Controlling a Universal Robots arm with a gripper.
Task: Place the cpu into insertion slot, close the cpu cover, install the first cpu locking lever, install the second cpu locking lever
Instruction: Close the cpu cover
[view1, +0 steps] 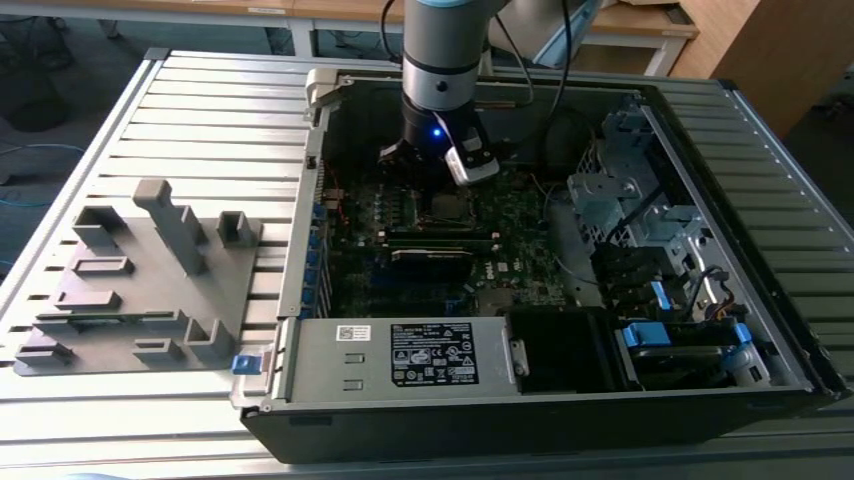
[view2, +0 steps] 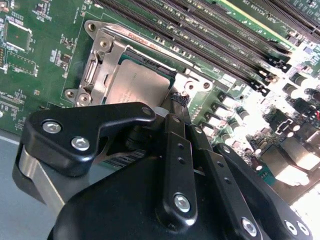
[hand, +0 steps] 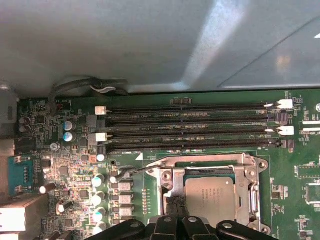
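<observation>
The cpu (hand: 210, 195) lies flat in the insertion slot (hand: 172, 187), its dull silver top showing. The cpu cover (hand: 250, 192), a thin silvery frame, lies down around it with the chip showing through its window. In the second wrist view the cpu (view2: 132, 85) and the cpu cover (view2: 97, 65) look the same. A thin wire locking lever (hand: 132, 171) sticks out from the socket's corner towards the capacitors. My gripper (hand: 175, 209) is shut, its black fingertips (view2: 177, 102) together at the socket's edge by the cover's corner. In the exterior view the arm (view1: 438, 90) reaches straight down over the socket (view1: 447, 207).
Long black memory slots (hand: 190, 131) run beside the socket. The open computer case holds a labelled power supply box (view1: 400, 352) at the front and metal drive cages (view1: 627, 195) on the exterior view's right. A grey fixture block (view1: 134, 280) lies outside the case on the exterior view's left.
</observation>
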